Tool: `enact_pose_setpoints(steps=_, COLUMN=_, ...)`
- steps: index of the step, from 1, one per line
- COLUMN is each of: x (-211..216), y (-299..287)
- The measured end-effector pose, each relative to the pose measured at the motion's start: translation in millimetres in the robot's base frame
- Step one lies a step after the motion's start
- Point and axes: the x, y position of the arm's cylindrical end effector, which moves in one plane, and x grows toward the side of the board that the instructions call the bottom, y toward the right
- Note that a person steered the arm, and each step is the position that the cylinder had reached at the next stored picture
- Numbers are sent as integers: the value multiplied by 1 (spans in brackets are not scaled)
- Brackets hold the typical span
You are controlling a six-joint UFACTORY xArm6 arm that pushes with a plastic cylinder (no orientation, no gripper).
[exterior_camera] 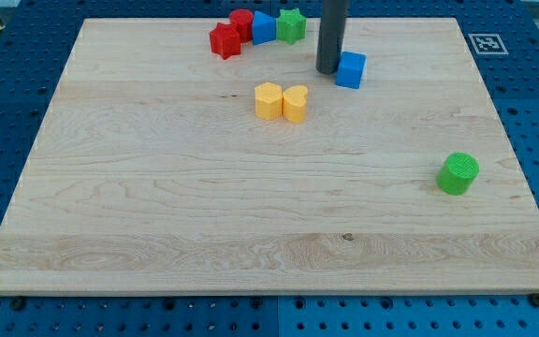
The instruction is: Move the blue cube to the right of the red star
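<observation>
My tip [328, 70], a plain rod end effector with nothing to open or grip, touches the blue cube [350, 70], which sits well right of the red star [224, 41], not yet beside it.

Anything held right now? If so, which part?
Nothing is held: there is no gripper, only a rod. My tip sits just at the view's left of the blue cube; contact cannot be told.
</observation>
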Motion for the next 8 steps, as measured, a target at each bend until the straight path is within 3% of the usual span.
enact_pose_setpoints(steps=2, x=9, y=-33)
enact_pose_setpoints(steps=3, x=-25, y=-4)
enact_pose_setpoints(steps=5, x=-28, y=161)
enact_pose_setpoints(steps=6, x=20, y=182)
enact_pose_setpoints(steps=7, x=37, y=148)
enact_pose_setpoints(steps=8, x=33, y=62)
